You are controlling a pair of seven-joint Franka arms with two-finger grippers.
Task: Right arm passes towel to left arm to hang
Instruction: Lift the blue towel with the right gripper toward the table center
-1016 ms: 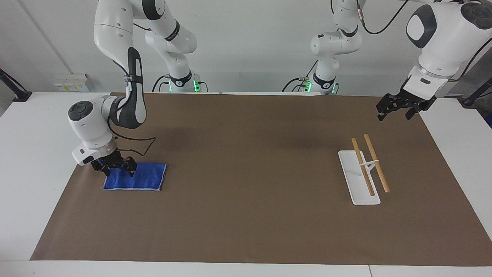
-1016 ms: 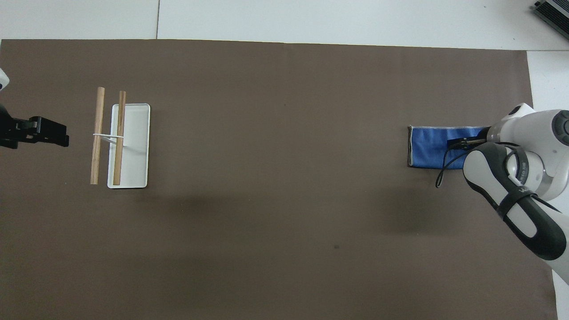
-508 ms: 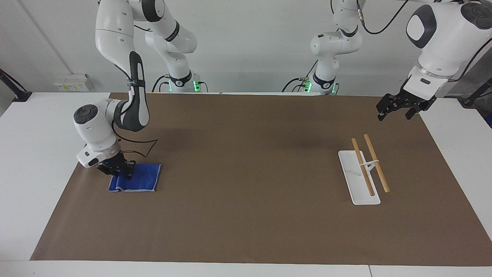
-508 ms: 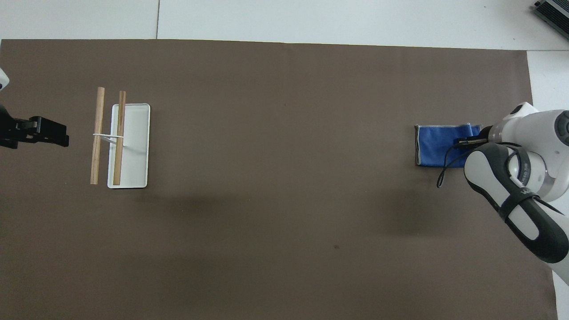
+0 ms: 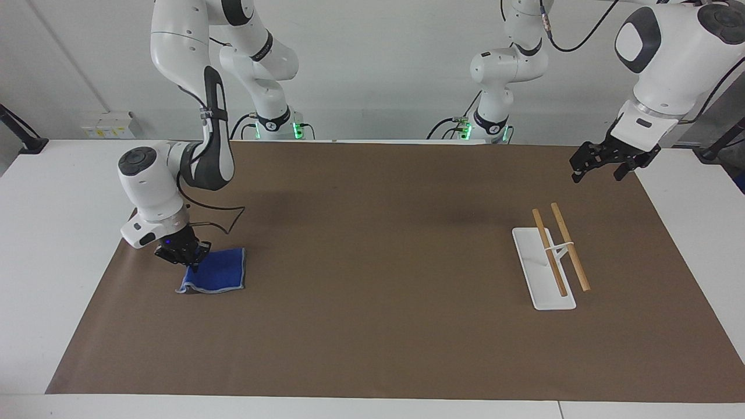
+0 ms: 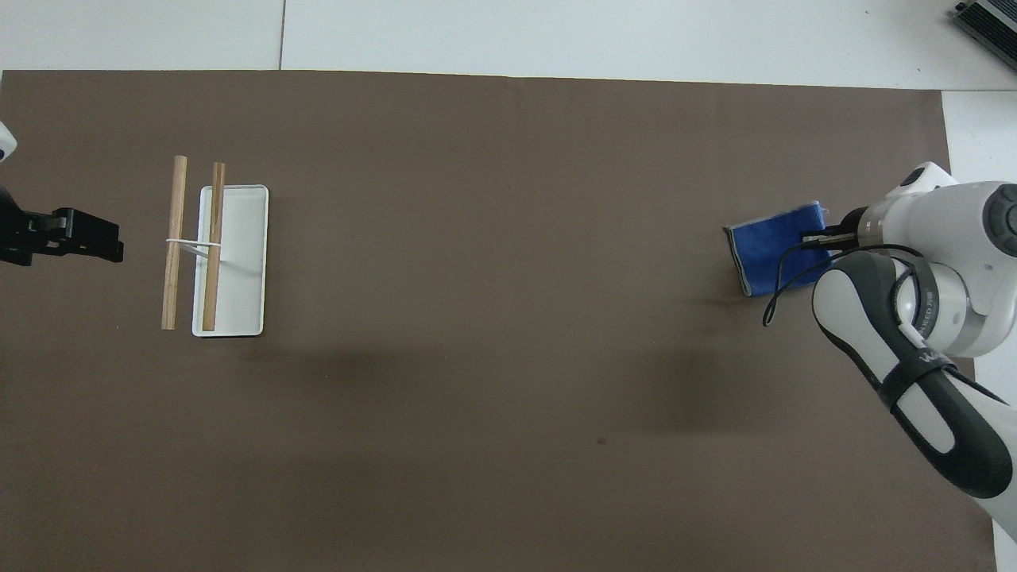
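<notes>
Low down, right hand (image 5: pixel 187 260) pinches towel (image 5: pixel 216 277).

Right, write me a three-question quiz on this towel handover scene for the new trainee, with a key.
1. True or false: the right gripper is shut on the towel.
2. The towel rack stands toward which arm's end of the table?
3. The left gripper is: A) holding the towel, B) open in the air, holding nothing, C) resting on the rack.

Key: 1 true; 2 the left arm's; 3 B.
</notes>
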